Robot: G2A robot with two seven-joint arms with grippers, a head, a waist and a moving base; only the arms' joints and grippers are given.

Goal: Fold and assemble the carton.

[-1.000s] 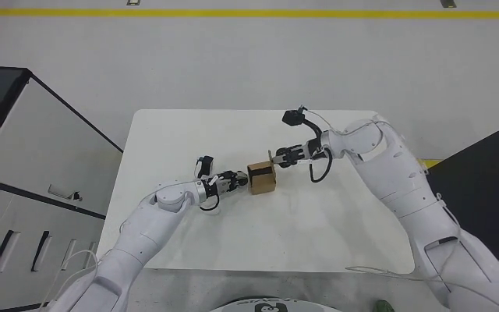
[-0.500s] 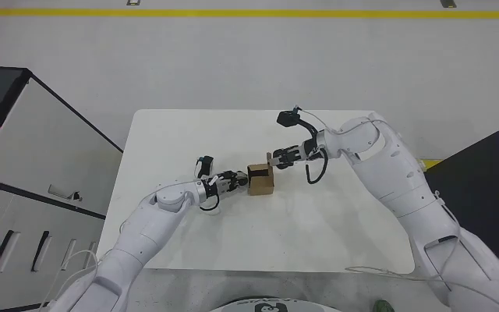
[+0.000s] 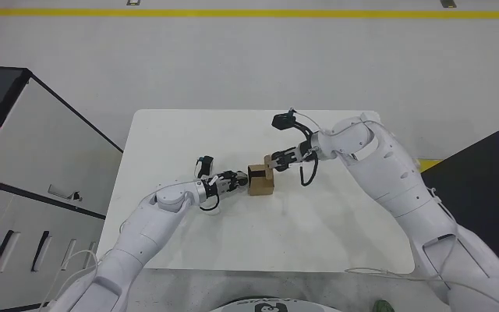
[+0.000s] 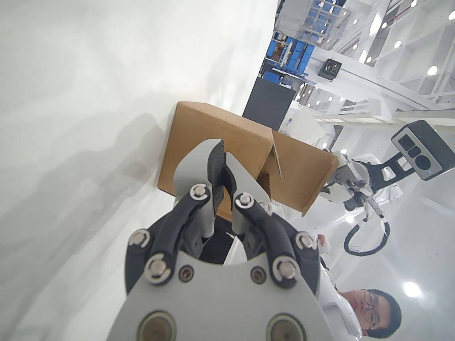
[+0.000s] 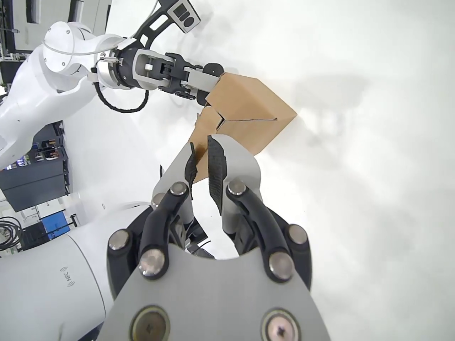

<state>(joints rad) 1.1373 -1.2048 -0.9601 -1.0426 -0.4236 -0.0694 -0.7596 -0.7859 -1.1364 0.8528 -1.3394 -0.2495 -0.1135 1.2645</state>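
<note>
Top view: your robot's two arms meet at a small brown carton (image 3: 261, 181) standing near the middle of the white bench (image 3: 335, 226). The left claw (image 3: 242, 181) lies low against the carton's side that faces the left arm. The right claw (image 3: 271, 162) is at the carton's far corner on the right arm's side, where it pushes against a flap (image 3: 267, 164). A light grey cabinet (image 3: 31, 148) stands beside the bench on the left arm's side.

Left wrist view: the left claw (image 4: 222, 157) has its fingers drawn almost together, with the tips over the carton's (image 4: 227, 125) near wall. You cannot tell whether any cardboard is pinched between them.

Right wrist view: the right claw (image 5: 201, 154) is part open at the flap (image 5: 204, 122), and brown cardboard shows between its black pads (image 5: 217, 168). Beyond it, the carton (image 5: 249, 108) rests on the bench, and its folded panels meet in seams on the face toward this claw. The left claw (image 5: 212, 76) touches the carton's opposite edge.

Compared with one second ago, the right claw has moved inward toward the carton. The flap then stood out past the corner and now stands further inward. The carton itself and the left claw have kept their places on the bench.
</note>
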